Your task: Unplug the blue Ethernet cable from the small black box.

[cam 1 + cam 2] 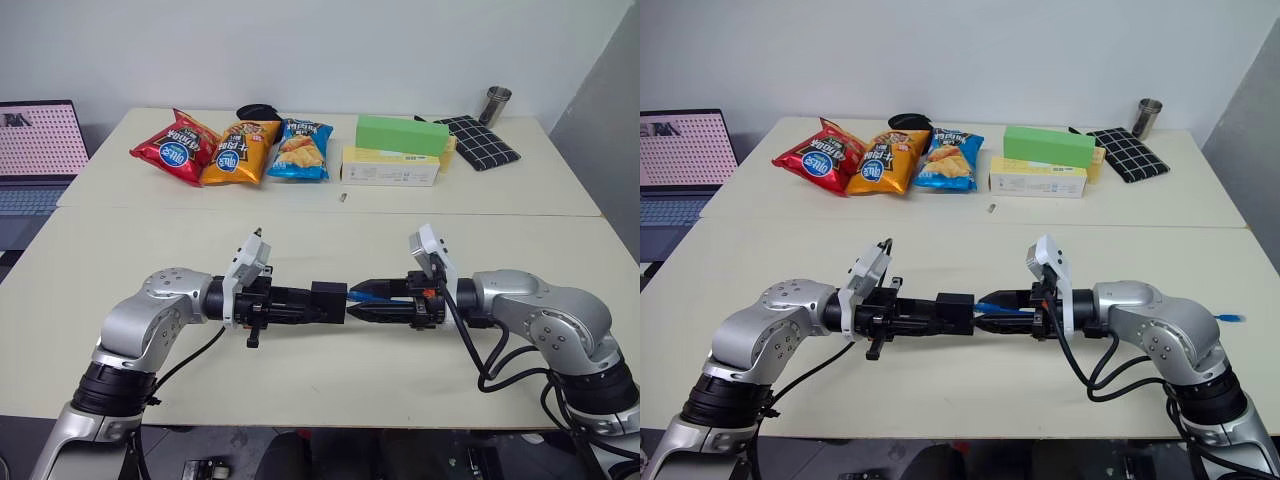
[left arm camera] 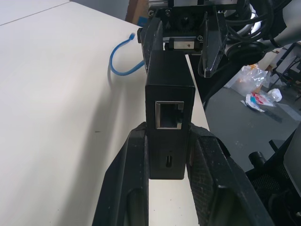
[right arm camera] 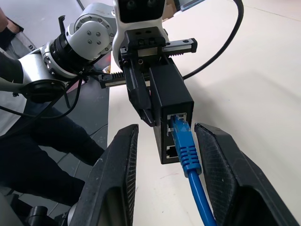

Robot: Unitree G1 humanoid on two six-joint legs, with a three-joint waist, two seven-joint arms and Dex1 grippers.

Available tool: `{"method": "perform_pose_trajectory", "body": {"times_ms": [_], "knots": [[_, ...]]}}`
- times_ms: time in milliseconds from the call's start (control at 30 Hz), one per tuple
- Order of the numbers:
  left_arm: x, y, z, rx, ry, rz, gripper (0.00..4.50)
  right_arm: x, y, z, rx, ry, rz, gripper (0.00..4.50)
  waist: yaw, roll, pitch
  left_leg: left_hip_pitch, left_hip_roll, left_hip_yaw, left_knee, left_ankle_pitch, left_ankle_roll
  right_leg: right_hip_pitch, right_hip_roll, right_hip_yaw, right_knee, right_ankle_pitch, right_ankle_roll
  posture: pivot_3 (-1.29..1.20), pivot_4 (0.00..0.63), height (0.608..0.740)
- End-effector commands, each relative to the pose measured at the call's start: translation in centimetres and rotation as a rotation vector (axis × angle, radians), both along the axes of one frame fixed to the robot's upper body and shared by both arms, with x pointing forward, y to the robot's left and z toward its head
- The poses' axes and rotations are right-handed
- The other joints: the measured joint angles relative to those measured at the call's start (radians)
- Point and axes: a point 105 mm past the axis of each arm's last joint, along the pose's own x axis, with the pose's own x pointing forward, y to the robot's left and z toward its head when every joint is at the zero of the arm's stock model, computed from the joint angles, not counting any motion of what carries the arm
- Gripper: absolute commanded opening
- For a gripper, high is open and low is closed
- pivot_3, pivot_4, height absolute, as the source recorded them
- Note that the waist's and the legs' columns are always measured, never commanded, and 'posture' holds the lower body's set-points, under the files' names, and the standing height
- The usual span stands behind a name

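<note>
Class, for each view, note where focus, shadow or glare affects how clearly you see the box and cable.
Left wrist view: small black box sharp, floor clutter beyond soft. Right wrist view: blue Ethernet cable crisp, its plug in the port. Eye views: even light, soft shadows under the arms on the table, no glare.

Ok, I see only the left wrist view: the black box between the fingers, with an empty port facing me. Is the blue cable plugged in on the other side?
Observer: Yes. In the right wrist view the plug of the blue Ethernet cable sits in the upper port of the small black box.
Operator: Does the right gripper hold the plug?
Observer: No. The right gripper is open, one finger on each side of the plug, apart from it.
Operator: And the far end of the cable?
Observer: It shows beyond the right arm, near the elbow.
</note>
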Motion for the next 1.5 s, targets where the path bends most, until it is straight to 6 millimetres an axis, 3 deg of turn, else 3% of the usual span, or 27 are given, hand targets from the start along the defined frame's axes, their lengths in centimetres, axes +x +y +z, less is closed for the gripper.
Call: {"method": "perform_pose_trajectory", "body": {"times_ms": [33, 267, 700, 967, 1267, 1367, 1433, 1500], "knots": [[-0.4, -0.2, 0.9, -0.012, -0.051, -0.021, 0.78, 0.0, -0.2, 1.0, 0.022, -0.033, 0.003, 1.51, 0.000, 0.000, 0.000, 0.000, 0.000, 0.000, 0.000, 0.000, 0.000, 0.000, 0.000, 0.000, 0.000, 0.000, 0.000, 0.00, 0.150, 0.740], [-0.5, -0.3, 0.8, -0.018, -0.048, -0.021, 0.78, -0.1, -0.2, 0.9, 0.004, -0.046, 0.011, 0.05, 0.000, 0.000, 0.000, 0.000, 0.000, 0.000, 0.000, 0.000, 0.000, 0.000, 0.000, 0.000, 0.000, 0.000, 0.000, 0.00, 0.150, 0.740], [-0.7, -0.4, 0.8, -0.022, -0.042, -0.030, 0.78, 0.0, -0.3, 0.6, -0.028, -0.060, 0.028, 0.02, 0.000, 0.000, 0.000, 0.000, 0.000, 0.000, 0.000, 0.000, 0.000, 0.000, 0.000, 0.000, 0.000, 0.000, 0.000, 0.00, 0.150, 0.740], [-0.3, 0.4, 0.7, -0.004, -0.049, 0.004, 0.78, 0.3, -2.5, -0.4, -0.086, -0.037, -0.014, 0.02, 0.000, 0.000, 0.000, 0.000, 0.000, 0.000, 0.000, 0.000, 0.000, 0.000, 0.000, 0.000, 0.000, 0.000, 0.000, 0.00, 0.150, 0.740], [-0.2, 0.6, 0.7, -0.006, -0.048, 0.020, 0.78, 0.3, -2.8, -0.2, -0.064, -0.038, -0.037, 0.02, 0.001, 0.000, 0.000, 0.000, 0.000, 0.000, 0.000, 0.000, 0.000, 0.000, 0.000, 0.000, -0.001, 0.000, 0.000, 0.00, 0.150, 0.740], [0.1, 0.9, 0.7, -0.001, -0.053, 0.048, 0.78, 2.8, -3.7, 0.0, -0.071, -0.104, -0.170, 0.02, 0.001, 0.000, 0.000, 0.000, 0.000, 0.000, 0.000, 0.000, 0.000, 0.000, 0.000, 0.000, -0.001, 0.000, 0.000, 0.00, 0.150, 0.740], [0.3, 1.2, 0.6, 0.002, -0.057, 0.077, 0.78, 5.8, -5.0, -0.1, -0.099, -0.184, -0.330, 0.02, 0.001, 0.000, 0.000, 0.000, 0.000, 0.000, 0.000, 0.000, 0.000, 0.000, 0.000, 0.000, 0.000, 0.000, 0.000, 0.00, 0.150, 0.740], [0.6, 1.4, 0.4, 0.006, -0.068, 0.113, 0.78, 9.9, -7.5, -1.3, -0.242, -0.345, -0.559, 0.02, -0.001, 0.000, 0.000, 0.001, 0.000, 0.000, 0.000, 0.000, 0.000, 0.000, 0.000, 0.000, 0.000, 0.000, 0.000, 0.00, 0.150, 0.740]]}}
